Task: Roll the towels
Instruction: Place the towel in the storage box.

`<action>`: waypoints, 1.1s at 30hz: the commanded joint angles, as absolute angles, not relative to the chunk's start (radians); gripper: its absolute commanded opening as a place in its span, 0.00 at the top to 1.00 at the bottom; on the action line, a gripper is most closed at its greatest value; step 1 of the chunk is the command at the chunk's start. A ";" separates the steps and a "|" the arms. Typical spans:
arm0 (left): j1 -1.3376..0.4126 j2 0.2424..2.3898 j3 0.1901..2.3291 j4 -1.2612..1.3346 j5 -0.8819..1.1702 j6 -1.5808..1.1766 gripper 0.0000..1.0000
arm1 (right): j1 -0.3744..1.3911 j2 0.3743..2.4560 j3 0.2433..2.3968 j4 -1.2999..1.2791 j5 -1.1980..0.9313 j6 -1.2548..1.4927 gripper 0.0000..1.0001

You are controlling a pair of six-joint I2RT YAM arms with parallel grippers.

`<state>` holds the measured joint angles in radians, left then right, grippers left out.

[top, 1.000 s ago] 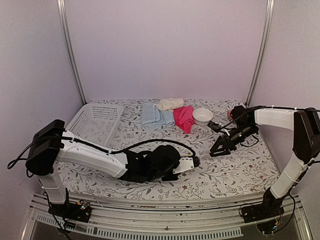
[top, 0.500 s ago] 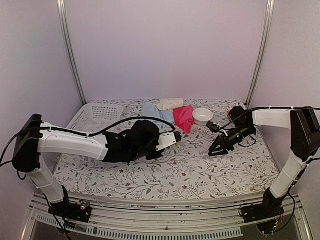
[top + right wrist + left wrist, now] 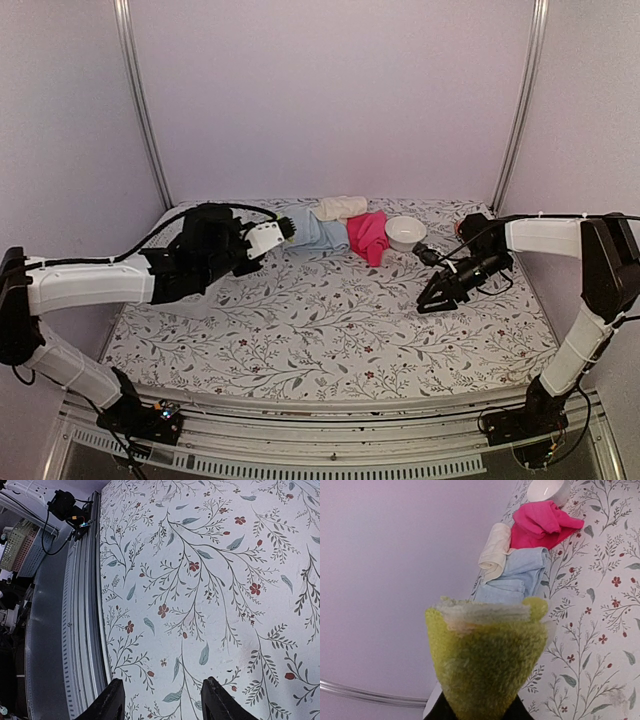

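Observation:
My left gripper (image 3: 280,232) is shut on the rolled yellow-green towel (image 3: 487,665), which fills the lower middle of the left wrist view and hides the fingers; it is held above the back left of the table. The light blue towel (image 3: 315,232), cream towel (image 3: 342,207) and hot pink towel (image 3: 368,234) lie bunched together at the back centre. They also show in the left wrist view: light blue (image 3: 517,575), cream (image 3: 495,550), pink (image 3: 542,525). My right gripper (image 3: 432,300) is open and empty just above the floral covering, as the right wrist view (image 3: 162,687) shows.
A white bowl (image 3: 405,232) stands right of the pink towel. The left arm (image 3: 110,280) covers the back left corner of the table. The table's front rail (image 3: 82,630) and cables lie past the covering's edge. Lilac walls enclose the back and sides.
My left arm has swung from the front centre to the back left, carrying the yellow-green towel. The right gripper has barely moved.

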<state>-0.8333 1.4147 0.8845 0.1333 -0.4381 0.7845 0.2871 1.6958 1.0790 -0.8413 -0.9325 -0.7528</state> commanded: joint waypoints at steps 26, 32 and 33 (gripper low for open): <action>-0.109 1.606 0.867 0.440 0.141 0.982 0.87 | 0.287 1.707 1.114 -0.943 -0.999 -0.843 0.49; -0.053 1.725 0.938 0.461 0.170 1.005 0.87 | 0.287 1.729 1.112 -0.951 -1.002 -0.849 0.50; -0.043 1.741 0.944 0.468 0.175 1.006 0.87 | 0.287 1.732 1.110 -0.951 -1.000 -0.849 0.50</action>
